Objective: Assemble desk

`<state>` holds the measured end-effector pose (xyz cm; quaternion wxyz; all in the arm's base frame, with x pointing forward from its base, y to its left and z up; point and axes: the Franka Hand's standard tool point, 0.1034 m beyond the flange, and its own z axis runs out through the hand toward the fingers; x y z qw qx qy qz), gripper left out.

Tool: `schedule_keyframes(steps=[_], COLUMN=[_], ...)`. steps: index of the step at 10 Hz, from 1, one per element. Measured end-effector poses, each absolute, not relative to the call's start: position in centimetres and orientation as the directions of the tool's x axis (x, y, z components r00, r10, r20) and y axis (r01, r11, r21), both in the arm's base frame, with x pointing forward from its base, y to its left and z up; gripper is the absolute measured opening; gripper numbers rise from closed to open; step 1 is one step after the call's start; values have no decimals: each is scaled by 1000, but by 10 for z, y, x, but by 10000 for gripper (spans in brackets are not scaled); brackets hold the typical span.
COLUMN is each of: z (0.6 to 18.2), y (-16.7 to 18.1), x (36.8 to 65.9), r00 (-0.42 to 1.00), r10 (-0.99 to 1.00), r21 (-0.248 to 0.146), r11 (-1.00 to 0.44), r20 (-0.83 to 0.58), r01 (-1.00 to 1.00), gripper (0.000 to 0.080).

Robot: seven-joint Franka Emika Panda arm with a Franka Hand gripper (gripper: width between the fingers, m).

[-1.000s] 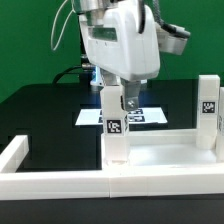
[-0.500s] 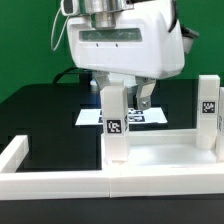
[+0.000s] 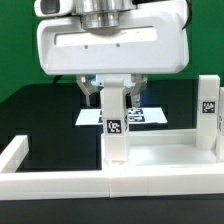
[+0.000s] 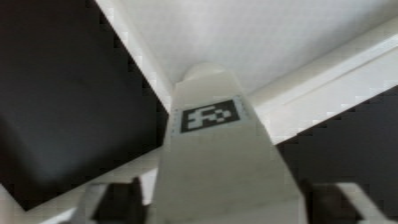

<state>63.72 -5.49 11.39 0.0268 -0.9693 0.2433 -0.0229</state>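
Observation:
The white desk tabletop (image 3: 165, 150) lies on the black table with its raised rim up. One white square leg (image 3: 116, 125) with a black-and-white tag stands upright at its near left corner. A second tagged leg (image 3: 207, 110) stands at the exterior view's right. My gripper (image 3: 113, 95) is open and straddles the top of the first leg, one finger on each side with small gaps. In the wrist view the leg (image 4: 217, 150) fills the middle between my fingers (image 4: 338, 200), and the gripper (image 4: 217, 205) is centred on it.
The long low white border wall (image 3: 60, 185) runs along the front and turns up at the exterior view's left (image 3: 14, 152). The marker board (image 3: 143, 116) lies flat behind the legs. Cables hang at the back.
The gripper has swung round over the first leg; its fingers, which were behind and to the right of the leg, now stand on both sides of its top.

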Motion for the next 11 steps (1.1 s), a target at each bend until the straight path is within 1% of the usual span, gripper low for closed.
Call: schedule_keyframes(steps=[1, 2, 4, 6, 7, 9, 10, 11], z=[114, 114, 113, 112, 112, 111, 111, 111], y=[-55, -55, -56, -57, -57, -54, -52, -52], x=[637, 637, 637, 636, 635, 634, 633, 633], r00=[848, 803, 677, 440, 258, -125, -193, -188], r10=[-529, -595, -736, -898, -966, -991, -980, -981], r21=[-65, -68, -71, -76, -89, -90, -92, -92], r11=[-847, -802, -676, -439, -255, 130, 197, 192], r20=[27, 21, 10, -5, -22, -53, -54, -52], r01=[-527, -593, -734, -895, -963, -987, -976, -977], gripper=[387, 287, 287, 287, 287, 290, 290, 350])
